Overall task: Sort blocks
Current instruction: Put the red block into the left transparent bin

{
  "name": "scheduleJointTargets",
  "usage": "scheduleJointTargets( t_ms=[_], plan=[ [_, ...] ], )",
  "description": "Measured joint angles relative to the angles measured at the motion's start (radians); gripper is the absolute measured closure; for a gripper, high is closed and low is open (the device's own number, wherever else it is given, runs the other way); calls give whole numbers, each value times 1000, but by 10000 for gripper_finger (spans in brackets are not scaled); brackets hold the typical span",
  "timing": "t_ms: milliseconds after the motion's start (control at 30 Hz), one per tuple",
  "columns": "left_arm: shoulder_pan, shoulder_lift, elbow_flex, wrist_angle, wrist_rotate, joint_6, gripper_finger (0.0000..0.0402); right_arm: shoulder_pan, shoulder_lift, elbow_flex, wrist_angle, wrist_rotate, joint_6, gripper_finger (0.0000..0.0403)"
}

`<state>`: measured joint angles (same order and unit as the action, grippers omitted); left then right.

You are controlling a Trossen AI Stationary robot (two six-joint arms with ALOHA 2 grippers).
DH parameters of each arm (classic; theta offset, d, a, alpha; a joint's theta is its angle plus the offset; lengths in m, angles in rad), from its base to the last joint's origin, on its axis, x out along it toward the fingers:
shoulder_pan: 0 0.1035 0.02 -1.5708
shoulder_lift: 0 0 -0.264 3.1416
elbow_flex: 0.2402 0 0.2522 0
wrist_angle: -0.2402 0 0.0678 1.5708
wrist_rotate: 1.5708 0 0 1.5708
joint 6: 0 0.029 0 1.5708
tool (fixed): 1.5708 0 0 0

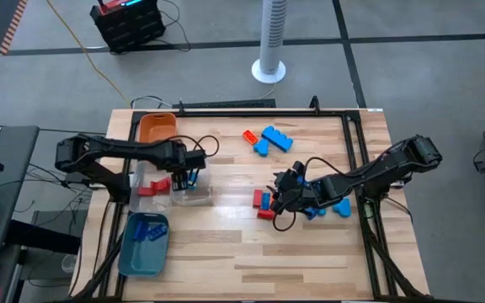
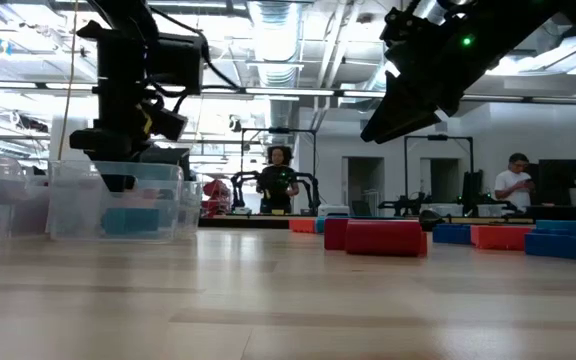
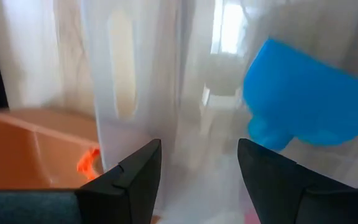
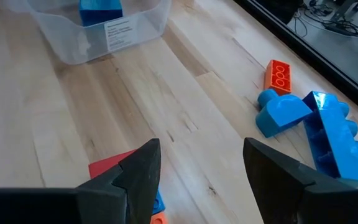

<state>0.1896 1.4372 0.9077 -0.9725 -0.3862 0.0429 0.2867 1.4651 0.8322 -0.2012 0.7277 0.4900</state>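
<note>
My left gripper (image 1: 194, 174) points down into a clear tray (image 1: 194, 199), open (image 3: 197, 168), with nothing between its fingers. A blue block (image 3: 303, 106) lies in that tray beyond one finger; it also shows in the right wrist view (image 4: 100, 9). My right gripper (image 1: 283, 195) hangs open (image 4: 201, 168) above the wood, over a red block (image 4: 112, 168) that lies flat on the table. More red blocks (image 1: 263, 202) and blue blocks (image 1: 328, 206) lie around it. Blue blocks (image 1: 276, 139) and an orange block (image 1: 248, 135) lie farther back.
An orange tray (image 1: 156, 126) stands at the far left with an orange piece (image 3: 89, 162) in it. A second clear tray holds red blocks (image 1: 154, 187). A teal tray (image 1: 125, 252) with blue blocks sits near left. A black frame (image 1: 356, 151) borders the table. People stand in the room behind.
</note>
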Motion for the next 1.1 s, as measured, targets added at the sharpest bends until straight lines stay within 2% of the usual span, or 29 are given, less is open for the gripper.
scheduleJointTargets(
  t_ms=[200, 500, 600, 700, 900, 1100],
  plan=[
    [-56, 0, 2, 55, 0, 39, 194, -15, 0, 0, -8, -27, 0, 164],
    [-190, 0, 120, 63, -30, 23, 194, -66, 36, 1, -6, -242, 19, 164],
    [-229, 0, 142, 49, -35, 6, 194, -51, 43, 1, 0, -331, -15, 164],
    [-264, 0, 147, 66, -38, -32, 194, -2, 64, 8, 17, -357, -55, 164],
    [-357, 0, 147, 156, -59, -97, 194, 110, 162, 9, 155, -329, -98, 164],
    [-496, 0, 147, 226, -217, -89, 194, 173, 237, 13, 205, -171, -94, 164]
  ],
)
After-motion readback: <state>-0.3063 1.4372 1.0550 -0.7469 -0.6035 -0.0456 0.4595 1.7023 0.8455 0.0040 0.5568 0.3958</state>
